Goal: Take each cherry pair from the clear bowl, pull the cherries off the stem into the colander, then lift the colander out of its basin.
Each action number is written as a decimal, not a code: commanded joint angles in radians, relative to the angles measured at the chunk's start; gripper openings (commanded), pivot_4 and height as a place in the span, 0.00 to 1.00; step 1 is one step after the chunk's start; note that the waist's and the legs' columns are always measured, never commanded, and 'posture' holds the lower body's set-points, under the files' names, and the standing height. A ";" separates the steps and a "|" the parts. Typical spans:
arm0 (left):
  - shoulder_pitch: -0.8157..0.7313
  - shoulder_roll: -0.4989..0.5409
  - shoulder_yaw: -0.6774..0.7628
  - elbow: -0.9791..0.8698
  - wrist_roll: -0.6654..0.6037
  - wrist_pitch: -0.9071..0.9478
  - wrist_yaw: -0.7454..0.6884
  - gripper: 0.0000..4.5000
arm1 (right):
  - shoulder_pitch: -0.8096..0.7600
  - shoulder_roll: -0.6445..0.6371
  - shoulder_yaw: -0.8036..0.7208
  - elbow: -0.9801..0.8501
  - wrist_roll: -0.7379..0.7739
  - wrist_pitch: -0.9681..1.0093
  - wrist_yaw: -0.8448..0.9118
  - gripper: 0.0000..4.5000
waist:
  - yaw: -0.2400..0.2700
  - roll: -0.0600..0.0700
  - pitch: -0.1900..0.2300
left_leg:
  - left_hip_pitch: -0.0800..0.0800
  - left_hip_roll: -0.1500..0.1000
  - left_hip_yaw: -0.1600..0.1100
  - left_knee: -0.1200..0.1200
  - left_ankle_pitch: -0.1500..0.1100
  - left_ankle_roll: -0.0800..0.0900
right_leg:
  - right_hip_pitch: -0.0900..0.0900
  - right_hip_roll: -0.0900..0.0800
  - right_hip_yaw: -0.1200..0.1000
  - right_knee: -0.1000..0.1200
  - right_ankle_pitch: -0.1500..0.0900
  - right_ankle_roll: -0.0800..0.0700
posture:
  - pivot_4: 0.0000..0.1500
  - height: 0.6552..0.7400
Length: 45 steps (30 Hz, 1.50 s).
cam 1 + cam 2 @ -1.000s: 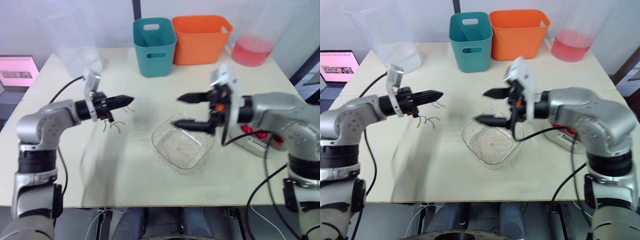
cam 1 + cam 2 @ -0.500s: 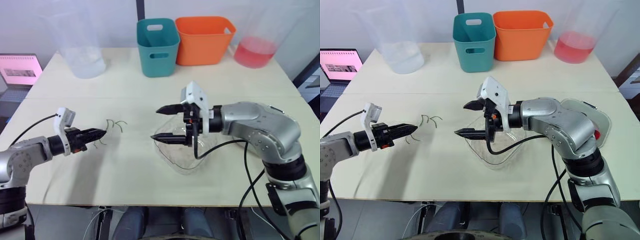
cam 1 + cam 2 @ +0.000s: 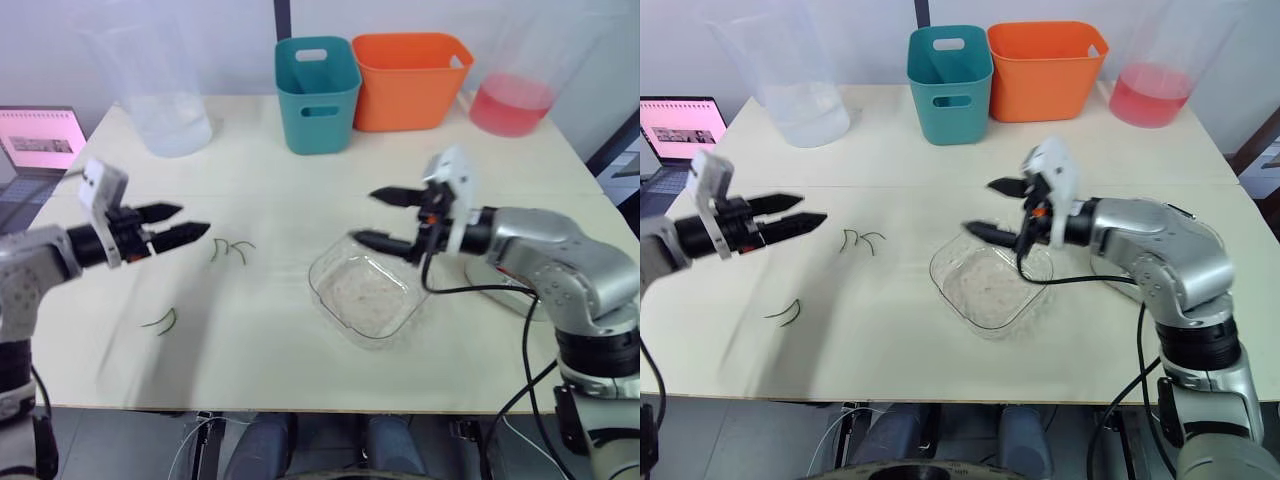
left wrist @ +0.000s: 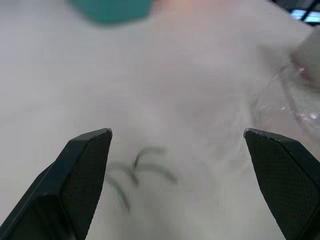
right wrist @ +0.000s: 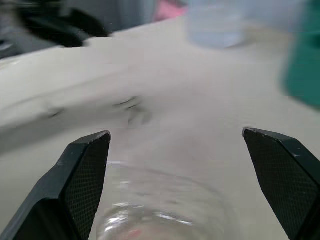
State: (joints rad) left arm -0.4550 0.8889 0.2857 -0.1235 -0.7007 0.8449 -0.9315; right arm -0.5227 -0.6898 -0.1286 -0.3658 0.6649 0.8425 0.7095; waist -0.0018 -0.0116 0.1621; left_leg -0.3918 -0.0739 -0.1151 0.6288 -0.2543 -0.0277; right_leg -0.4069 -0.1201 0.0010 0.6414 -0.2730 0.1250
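Left claw (image 3: pixel 195 218) has pulled back to the left and spread its fingers, empty — a bare stem (image 3: pixel 160 321) now lies on the bench (image 3: pixel 260 340) near it, probably dropped clear of the work. Right claw (image 3: pixel 362 216) has swung back over the far rim of the clear bowl (image 3: pixel 367 297), fingers wide apart and holding nothing — the bowl sits mid-bench and looks empty.
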 commanded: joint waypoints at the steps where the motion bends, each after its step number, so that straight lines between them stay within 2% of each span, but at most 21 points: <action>1: -0.080 -0.012 -0.029 -0.060 -0.036 -0.024 -0.036 0.99 | 0.064 -0.068 -0.256 0.066 0.024 0.006 -0.051 1.00 | 0.007 0.000 0.000 | 0.000 0.000 0.000 0.000 0.000 0.000 | 0.000 0.000 0.000 -0.001 0.000 0.000 | 1.00 1.00; 5: -0.145 -0.065 -0.038 -0.004 -0.032 -0.063 -0.033 0.99 | 0.189 -0.120 -0.516 0.081 0.063 -0.004 -0.062 1.00 | 0.010 0.000 0.000 | 0.000 0.001 0.001 0.000 0.000 0.000 | 0.001 0.001 0.000 -0.001 0.000 0.000 | 1.00 1.00; 8: -0.135 -0.090 -0.048 0.025 -0.014 -0.099 -0.042 0.99 | 0.292 -0.155 -0.620 0.093 0.053 -0.023 -0.039 1.00 | 0.000 0.001 0.000 | 0.001 0.001 0.002 0.000 -0.001 0.001 | 0.001 0.001 0.000 0.000 0.000 0.000 | 1.00 1.00; 10: -0.119 -0.103 -0.042 0.119 0.040 -0.182 -0.038 0.99 | 0.371 -0.173 -0.703 0.108 0.049 -0.030 -0.023 1.00 | -0.007 0.001 0.000 | 0.001 0.001 0.002 0.000 -0.001 0.003 | 0.002 0.001 0.000 0.000 0.000 0.000 | 1.00 1.00; 13: -0.120 -0.104 -0.020 0.227 0.073 -0.255 -0.048 0.99 | 0.446 -0.191 -0.781 0.127 0.050 -0.040 -0.007 1.00 | -0.015 0.001 0.000 | 0.002 0.001 0.003 0.000 -0.002 0.004 | 0.002 0.002 0.000 0.001 0.000 0.000 | 1.00 1.00; 17: -0.126 -0.103 -0.024 0.251 0.075 -0.280 -0.071 0.99 | 0.475 -0.238 -0.811 0.212 0.030 -0.047 -0.005 1.00 | -0.013 0.001 0.000 | 0.002 0.001 0.003 0.001 -0.003 0.006 | 0.002 0.002 0.001 0.002 0.000 0.000 | 1.00 1.00; 22: -0.118 -0.037 -0.099 0.165 0.064 -0.188 -0.148 0.99 | 0.471 -0.393 -0.714 0.229 0.022 0.059 0.023 1.00 | -0.013 0.001 0.000 | 0.002 0.001 0.003 0.002 -0.003 0.006 | 0.003 0.001 0.001 0.001 0.000 0.000 | 1.00 1.00; 26: -0.123 0.066 -0.163 -0.013 0.051 -0.160 -0.270 0.99 | 0.442 -0.597 -0.585 0.127 0.125 0.219 0.155 1.00 | -0.017 0.003 0.000 | 0.002 0.002 0.003 0.001 -0.004 0.006 | 0.002 0.002 0.001 0.001 0.000 0.000 | 1.00 1.00; 29: -0.160 0.091 -0.197 -0.121 0.014 -0.121 -0.312 0.99 | 0.495 -0.724 -0.478 0.039 0.099 0.197 0.289 1.00 | -0.012 0.004 0.000 | 0.002 0.003 0.003 0.001 -0.004 0.007 | 0.003 0.002 0.000 -0.001 0.000 0.000 | 1.00 1.00; 32: -0.187 0.085 -0.234 -0.209 -0.031 -0.082 -0.338 0.99 | 0.458 -0.772 -0.367 0.009 0.103 0.177 0.322 1.00 | -0.009 0.004 0.000 | 0.001 0.002 0.003 0.002 -0.004 0.007 | 0.007 0.002 -0.003 -0.006 0.000 0.000 | 1.00 1.00; 35: -0.200 0.046 -0.264 -0.276 -0.068 -0.070 -0.334 1.00 | 0.427 -0.774 -0.251 -0.010 0.060 0.143 0.315 0.81 | -0.009 0.003 0.001 | 0.001 0.002 0.001 0.002 -0.004 0.008 | 0.009 0.001 -0.003 -0.009 0.000 0.000 | 1.00 1.00; 38: -0.202 0.015 -0.281 -0.327 -0.096 -0.056 -0.317 1.00 | 0.440 -0.778 -0.182 -0.017 -0.003 0.110 0.320 0.47 | -0.010 0.003 0.001 | 0.001 0.001 0.001 0.002 -0.005 0.008 | 0.009 0.001 -0.003 -0.010 0.000 0.000 | 1.00 1.00; 45: -0.175 -0.008 -0.297 -0.379 -0.109 -0.049 -0.282 1.00 | 0.478 -0.770 -0.126 0.003 -0.131 0.041 0.326 0.47 | -0.012 0.004 0.000 | 0.001 0.002 0.002 0.002 -0.005 0.008 | 0.008 0.001 -0.003 -0.009 0.000 0.000 | 1.00 1.00</action>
State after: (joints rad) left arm -0.6305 0.8805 -0.0229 -0.4857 -0.7985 0.7993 -1.2199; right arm -0.0401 -1.4544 -0.2400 -0.3662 0.5589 0.9026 1.0309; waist -0.0134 -0.0080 0.1626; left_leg -0.3903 -0.0720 -0.1135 0.6309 -0.2590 -0.0193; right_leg -0.3986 -0.1187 -0.0017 0.6325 -0.2728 0.1253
